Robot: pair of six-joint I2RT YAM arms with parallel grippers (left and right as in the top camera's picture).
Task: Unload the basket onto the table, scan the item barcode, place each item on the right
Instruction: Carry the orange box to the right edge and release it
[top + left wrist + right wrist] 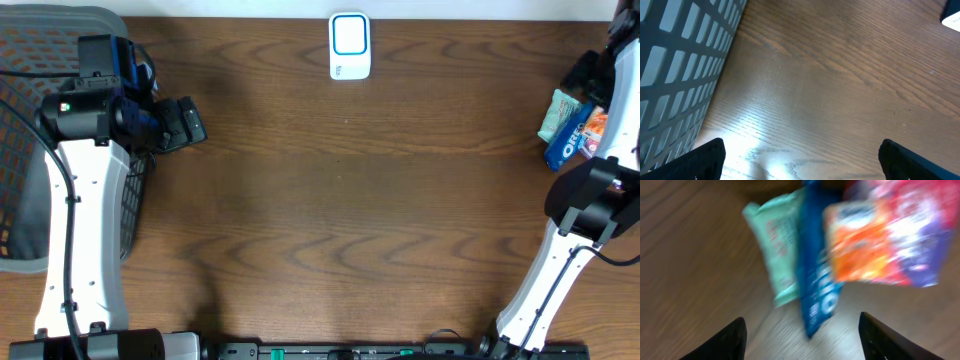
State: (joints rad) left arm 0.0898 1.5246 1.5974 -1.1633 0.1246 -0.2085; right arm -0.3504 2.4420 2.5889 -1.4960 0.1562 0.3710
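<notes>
A dark, grid-walled basket (18,170) stands on the left end of the brown wood-grain desk (340,200), its side rising upright from the desk.

Left arm (85,230): stretched forward, wrist turned inward.
Left gripper (800,160): jaws wide apart, empty.
Right gripper (802,340): jaws apart, empty, angled downward.

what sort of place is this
Probably a mock checkout set up on a wooden table: a small white scanner-like device, a pile of snack packets, and a mesh basket.
</notes>
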